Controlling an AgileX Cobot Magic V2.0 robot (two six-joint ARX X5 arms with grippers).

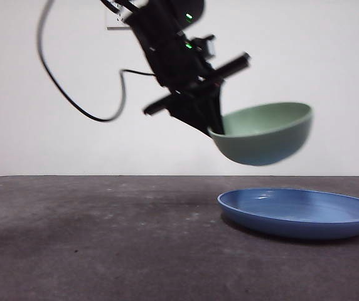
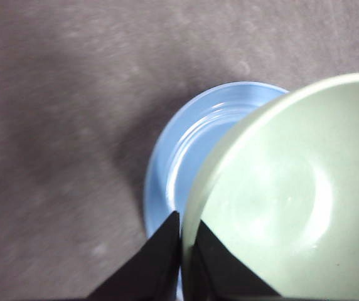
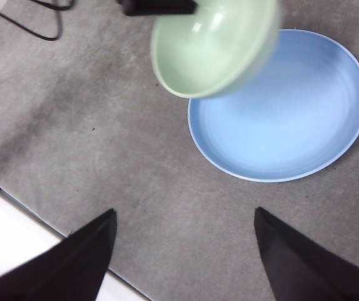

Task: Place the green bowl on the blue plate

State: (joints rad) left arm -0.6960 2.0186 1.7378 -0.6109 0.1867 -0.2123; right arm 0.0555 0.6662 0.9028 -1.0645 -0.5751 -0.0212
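Left gripper [image 1: 212, 128] is clamped on the bowl's [image 1: 264, 133] rim at its 9 o'clock edge in the front view, holding it tilted in the air above the plate [image 1: 300, 213], apart from it. Both bowl and plate are empty. Right gripper [image 3: 184, 241] hangs high, jaws apart.

Front view: your blue plate [image 1: 299, 213] runs off the right edge of the frame. The left gripper [image 1: 212, 128] is dark against the wall, so you cannot separate its two jaws there. Left wrist view: the green bowl [image 2: 286, 194] is cut off at right and bottom, and it hides most of the plate. Right wrist view: bowl edge blurred at upper centre, its top cropped.
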